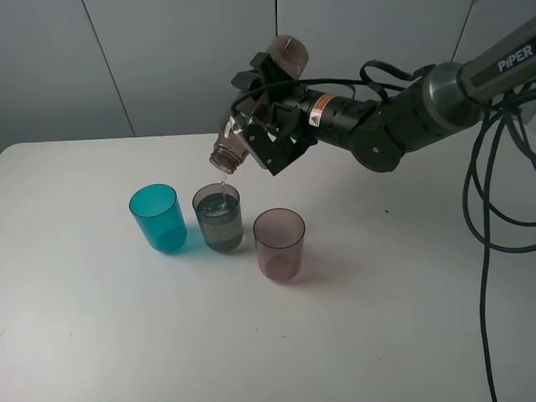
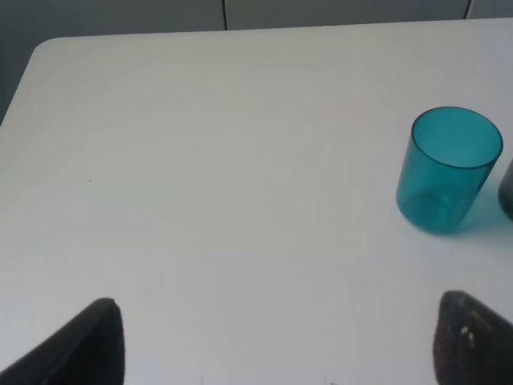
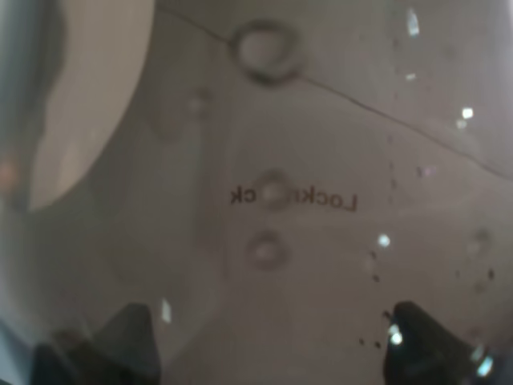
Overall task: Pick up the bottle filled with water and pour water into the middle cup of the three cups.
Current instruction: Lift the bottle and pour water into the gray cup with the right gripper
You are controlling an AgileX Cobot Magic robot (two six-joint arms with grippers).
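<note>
Right claw (image 1: pixel 266 126) grips the bottle (image 1: pixel 228 152) — neck angled down-left over the middle cup (image 1: pixel 219 221).

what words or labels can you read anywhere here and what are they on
"PiPER": on the right arm, in the exterior high view.
"Lock": printed on the bottle, in the right wrist view. The letters beside it are blurred by a droplet and seem to end in "ck".
Orange and white sticker near that arm's wrist: too small to read.
Left wrist view: no text.
</note>
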